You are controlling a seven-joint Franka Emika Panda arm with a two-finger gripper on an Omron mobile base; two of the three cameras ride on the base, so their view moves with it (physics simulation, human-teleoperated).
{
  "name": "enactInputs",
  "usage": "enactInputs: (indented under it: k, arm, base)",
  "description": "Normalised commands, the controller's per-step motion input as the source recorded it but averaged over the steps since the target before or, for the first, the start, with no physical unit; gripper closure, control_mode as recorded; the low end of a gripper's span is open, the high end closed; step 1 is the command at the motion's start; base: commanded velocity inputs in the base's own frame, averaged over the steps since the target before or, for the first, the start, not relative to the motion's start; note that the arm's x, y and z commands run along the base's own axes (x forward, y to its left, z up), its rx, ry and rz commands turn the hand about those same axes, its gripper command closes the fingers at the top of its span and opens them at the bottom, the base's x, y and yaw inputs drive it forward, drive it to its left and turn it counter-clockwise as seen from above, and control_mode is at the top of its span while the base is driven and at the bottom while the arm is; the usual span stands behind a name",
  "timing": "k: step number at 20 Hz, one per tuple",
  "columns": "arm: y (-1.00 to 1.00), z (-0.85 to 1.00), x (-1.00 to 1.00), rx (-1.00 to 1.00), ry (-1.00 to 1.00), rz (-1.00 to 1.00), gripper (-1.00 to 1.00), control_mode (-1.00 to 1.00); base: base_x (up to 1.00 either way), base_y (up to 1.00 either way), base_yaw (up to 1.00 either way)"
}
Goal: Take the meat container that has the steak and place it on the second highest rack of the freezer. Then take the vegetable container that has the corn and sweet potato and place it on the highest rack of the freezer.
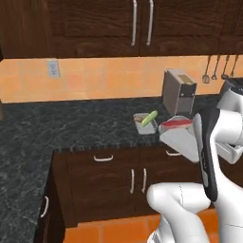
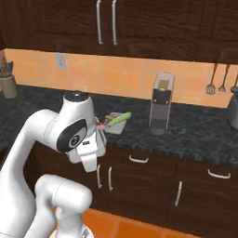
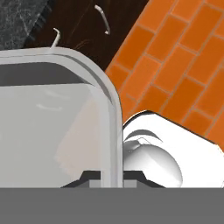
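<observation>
**Steak tray held off the counter**

The dark speckled stone counter [image 1: 71,128] carries a grey toaster [image 1: 179,92] and a small clear tub [image 1: 144,124] with the yellow-green corn cob [image 1: 150,117]. The gripper [image 3: 110,180] pinches the clear meat tray's [image 1: 179,137] rim; the red steak [image 1: 175,123] lies inside. No writing is legible.

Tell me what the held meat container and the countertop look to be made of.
Meat container: likely clear plastic, glossy; the pale rim and see-through walls suggest it, with the steak showing inside. Countertop: dark speckled stone, possibly granite, polished; the grey mottling suggests it.
</observation>
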Motion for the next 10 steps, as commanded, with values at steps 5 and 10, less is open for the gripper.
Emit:
enactInputs:
  k: [5, 10]
  arm:
    - [0.0, 0.0, 0.0, 0.0, 0.0, 0.0, 1.0, 1.0]
    - [0.0, 0.0, 0.0, 0.0, 0.0, 0.0, 1.0, 1.0]
  base:
    - [-0.41, 0.56, 0.37]
    - [0.0, 0.22, -0.87]
